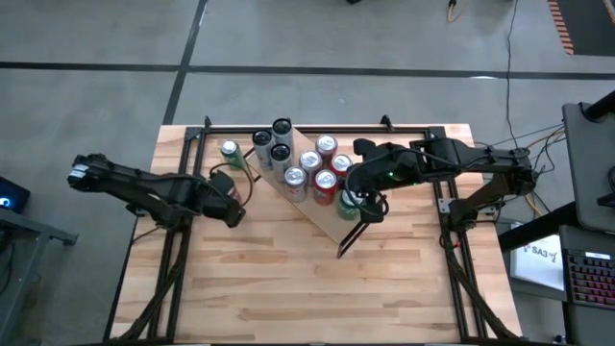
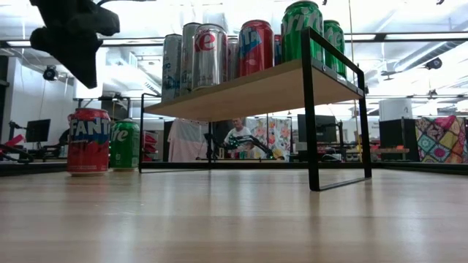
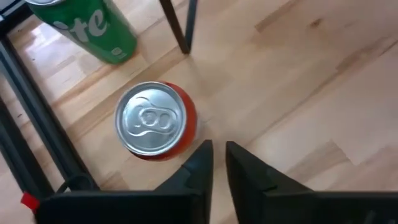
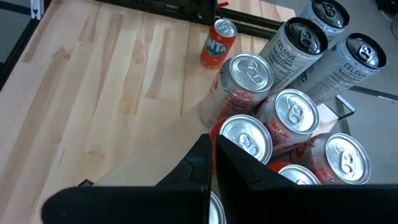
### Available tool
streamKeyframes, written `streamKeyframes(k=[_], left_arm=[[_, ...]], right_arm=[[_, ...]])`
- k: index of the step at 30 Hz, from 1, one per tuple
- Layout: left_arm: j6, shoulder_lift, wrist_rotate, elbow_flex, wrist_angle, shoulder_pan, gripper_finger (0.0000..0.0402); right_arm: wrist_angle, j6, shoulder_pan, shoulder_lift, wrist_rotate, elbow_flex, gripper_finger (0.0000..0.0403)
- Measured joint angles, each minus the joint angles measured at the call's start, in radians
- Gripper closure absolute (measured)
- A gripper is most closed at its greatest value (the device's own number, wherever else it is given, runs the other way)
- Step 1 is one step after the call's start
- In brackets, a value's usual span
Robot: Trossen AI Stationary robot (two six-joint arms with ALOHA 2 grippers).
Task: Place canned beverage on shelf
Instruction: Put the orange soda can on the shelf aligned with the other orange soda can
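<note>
Shelf [image 2: 248, 91] carries most cans already, while an orange Fanta can [image 3: 155, 121] and a green Sprite can [image 2: 125, 145] stand on the table beside it; left gripper [image 3: 217, 163], nearly clenched and empty, hovers just beside the Fanta; right gripper [image 4: 210, 155], clenched and empty, hangs over the shelf's cans.

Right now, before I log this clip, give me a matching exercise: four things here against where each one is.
1. Fanta can
2. Celsius cans
3. right end effector
4. left end effector

A. shut, over the red-and-silver cans
B. on the tabletop, beside a green can
C. above the tabletop, near the Fanta can
D. standing on the shelf

Pairs: 1-B, 2-D, 3-A, 4-C
</note>
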Motion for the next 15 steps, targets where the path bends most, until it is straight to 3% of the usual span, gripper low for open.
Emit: streamKeyframes(k=[5,15], left_arm=[[-0.024,0.009,-0.016,0.000,-0.028,0.022,0.0309],[-0.064,0.087,-0.069,0.000,-0.066,0.084,0.0118]], right_arm=[[0.001,0.001,0.000,0.000,0.000,0.000,0.0394],[0.001,0.000,0.000,0.000,0.000,0.000,0.0394]])
